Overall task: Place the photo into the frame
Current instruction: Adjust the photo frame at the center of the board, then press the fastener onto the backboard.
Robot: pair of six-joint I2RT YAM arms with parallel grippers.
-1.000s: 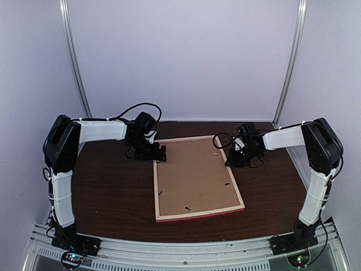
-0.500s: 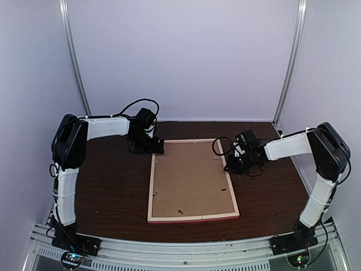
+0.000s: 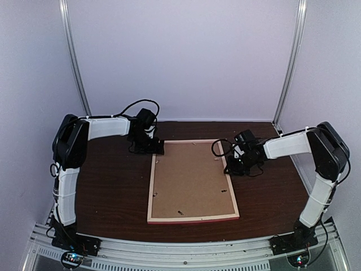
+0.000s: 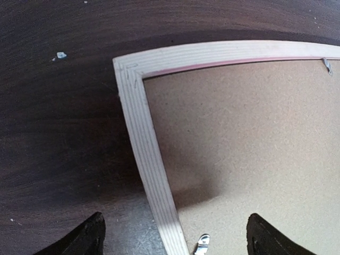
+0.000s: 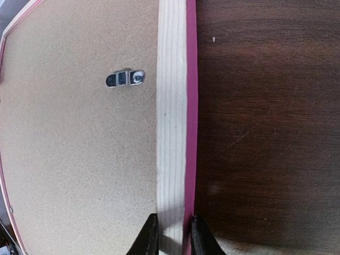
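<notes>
Two claws: right gripper [image 5: 171,236] narrow, fingers [image 5: 150,238] astride frame [image 5: 171,133] right rail, grip or mere touch unclear. Left gripper [image 4: 172,239] wide, tips flanking rail near far-left corner. Frame back-up mid-table [image 3: 113,192], brown backing board [image 3: 192,178] inside.

Top external: fixed, high, behind the arm bases. Faces forward and down over the whole table [image 3: 113,197] toward the back wall [image 3: 180,62]. It is the farthest view and takes in both arms complete.

Left wrist: mounted on the left arm, very near, looking steeply down on the far-left corner of the frame [image 4: 151,175]. The left gripper [image 4: 172,241] shows only its tips, at the bottom edge.

Right wrist: equally near, looking down along the frame's right rail. The right gripper [image 5: 171,236] tips sit at bottom centre.

Overlap: each wrist view covers a patch of frame and dark tabletop that the top view also shows. The two wrist views take opposite sides of the frame.
</notes>
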